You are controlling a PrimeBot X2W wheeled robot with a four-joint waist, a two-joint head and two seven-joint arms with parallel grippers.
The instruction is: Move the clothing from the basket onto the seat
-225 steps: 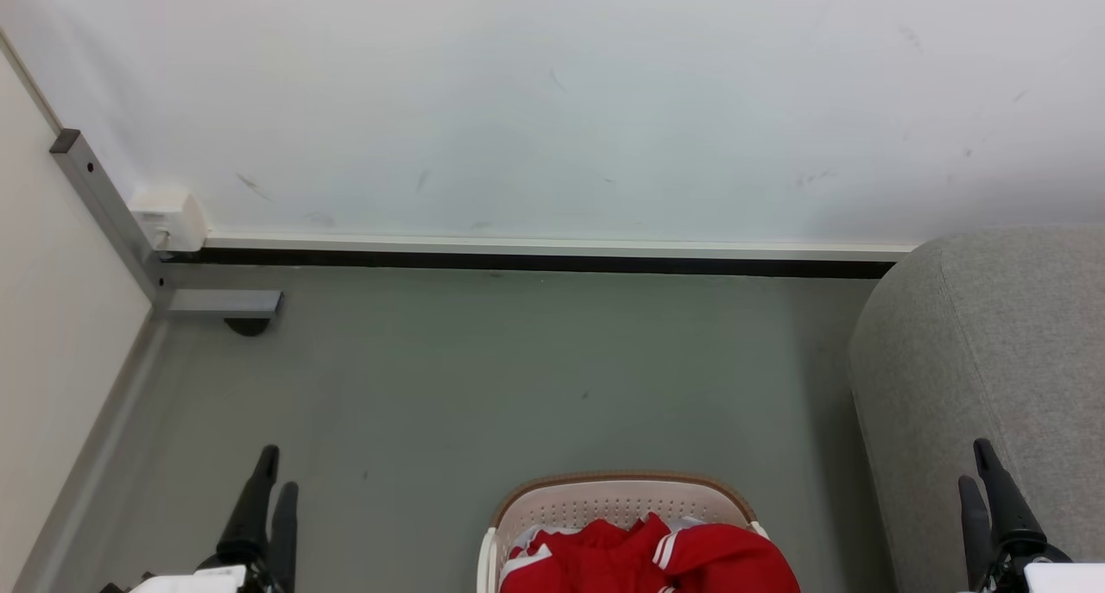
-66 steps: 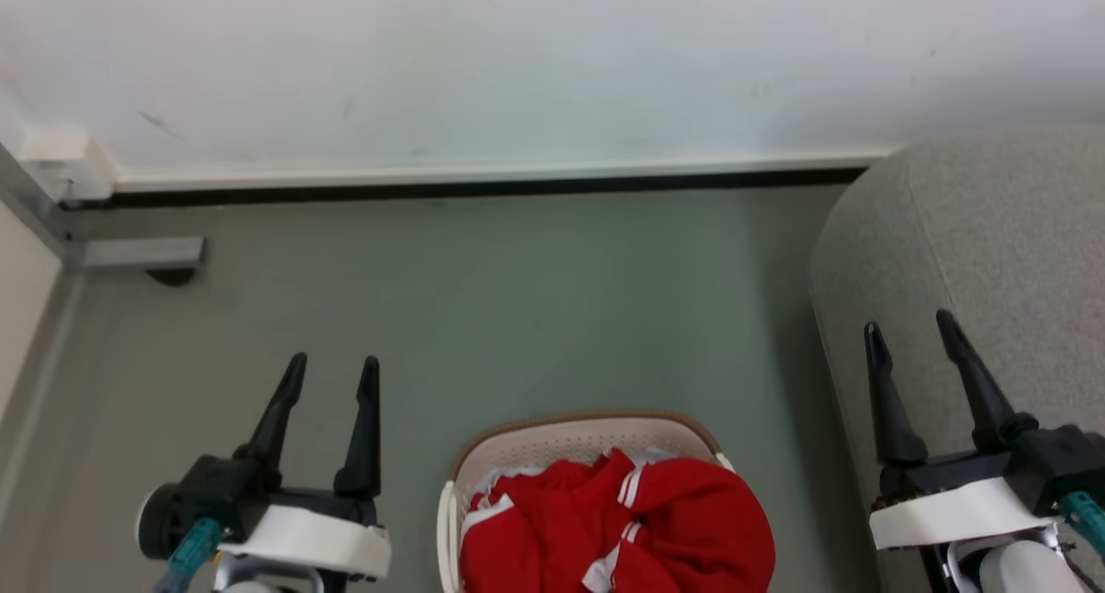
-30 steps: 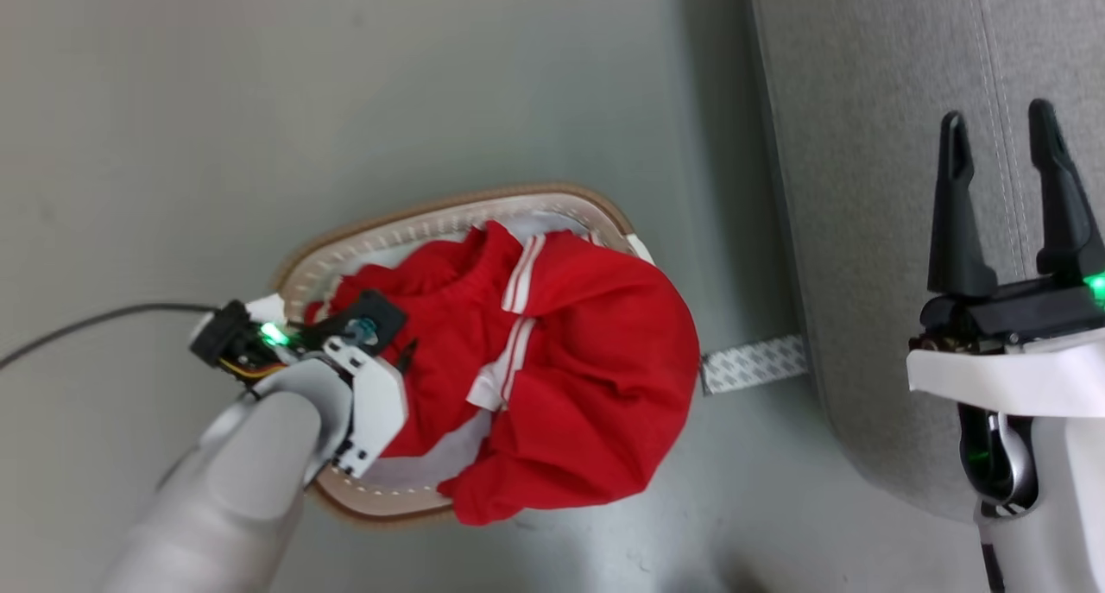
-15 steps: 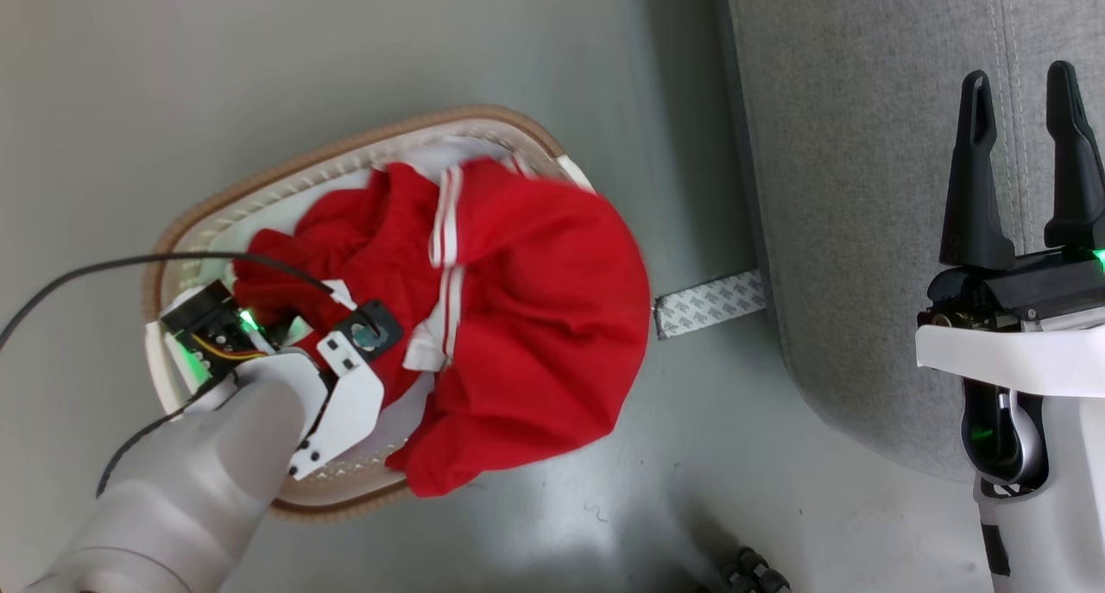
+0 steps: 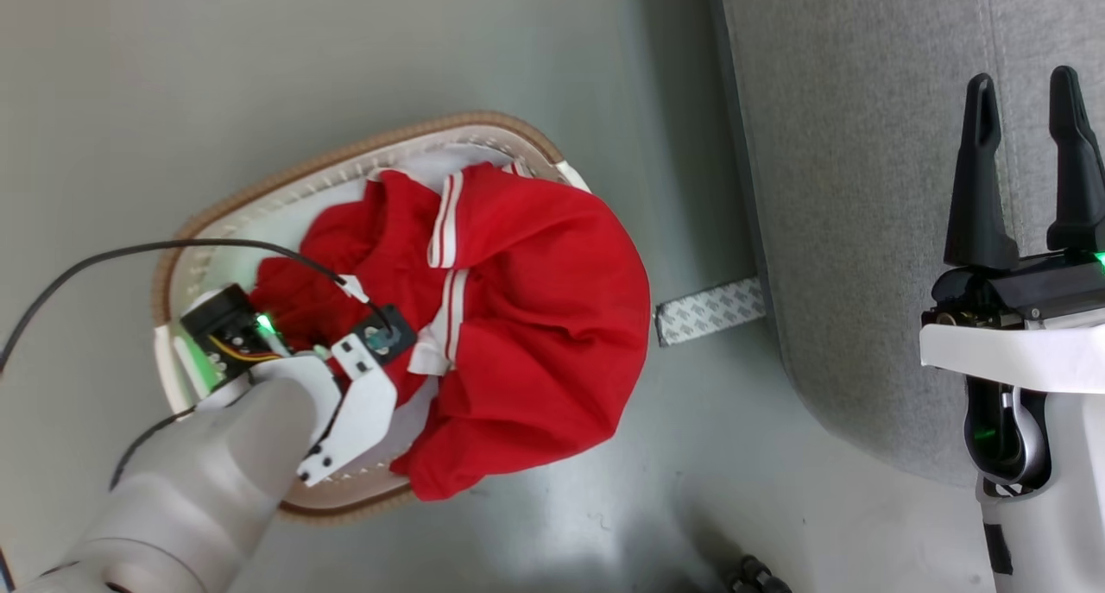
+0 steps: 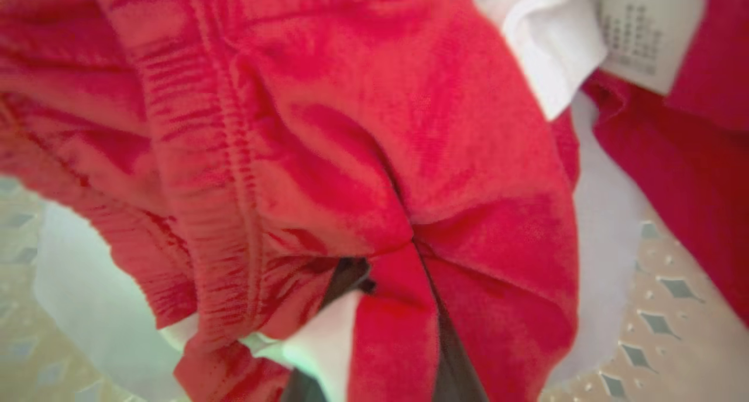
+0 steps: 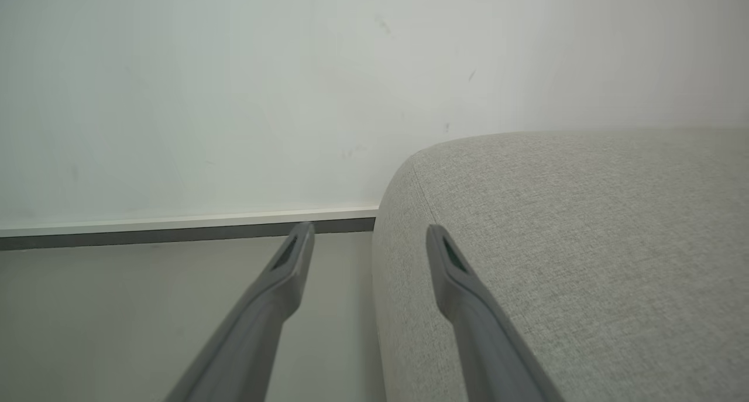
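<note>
Pinched shut, the left fingers (image 6: 452, 364) hold a fold of the clothing (image 5: 535, 317) bunched between them, low in the pile on my left side of the basket (image 5: 259, 198). I read that as a deep bite, taken so the cloth won't slide out when I lift. My left wrist view shows red fabric creasing into the pinch, with white lining and a care label (image 6: 638, 39) close by, so I cannot tell whether I have one garment or both. The clothing sits heaped in the basket, and the striped piece spills over the rim on the side nearest the seat (image 5: 846, 230) without touching it. The basket stands on the floor (image 5: 345, 58) near the seat, which I judge keeps the carry short. A white patterned strip (image 5: 710, 310) lies on the floor between them. The arm's cable (image 5: 173, 249) loops over the basket rim and could snag on the way up. The right fingers (image 5: 980, 196) are spread wide and empty over the seat's edge, well apart from the pile. I'd say they are parked there to leave the left arm room to swing across. The move onto the seat is not yet begun.
</note>
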